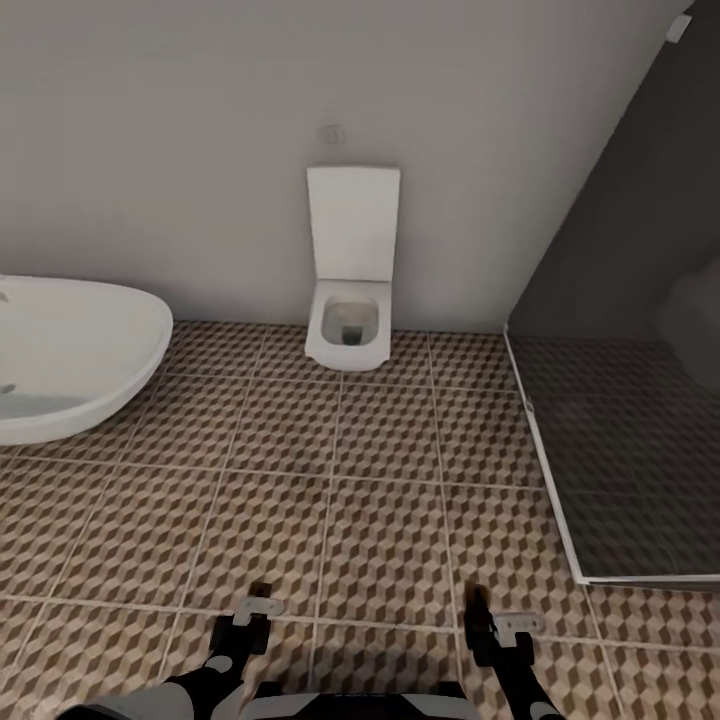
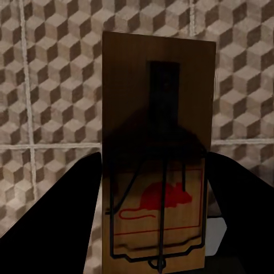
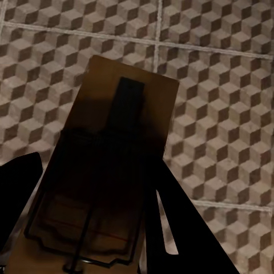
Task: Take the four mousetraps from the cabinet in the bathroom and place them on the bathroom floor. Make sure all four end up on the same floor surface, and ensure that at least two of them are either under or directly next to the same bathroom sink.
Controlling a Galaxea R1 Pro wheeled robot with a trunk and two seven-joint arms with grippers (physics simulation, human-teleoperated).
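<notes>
In the left wrist view a brown wooden mousetrap (image 2: 158,114) with wire parts and a red mouse print stands between my left gripper's dark fingers (image 2: 57,222), held above the cube-patterned bathroom floor (image 2: 51,85). A second mousetrap (image 3: 114,160) sits in my right gripper (image 3: 97,228) in the same way, tilted a little over the floor (image 3: 228,114). In the head view both grippers, left (image 1: 255,612) and right (image 1: 500,625), hang low at the near edge over the tiles (image 1: 380,520). The cabinet and the sink are out of view.
A white oval bathtub (image 1: 70,350) stands at the left. A white square toilet (image 1: 348,320) with its lid up is against the far wall. A dark glass shower enclosure (image 1: 620,450) with a white frame takes up the right side. Open tiles lie between them.
</notes>
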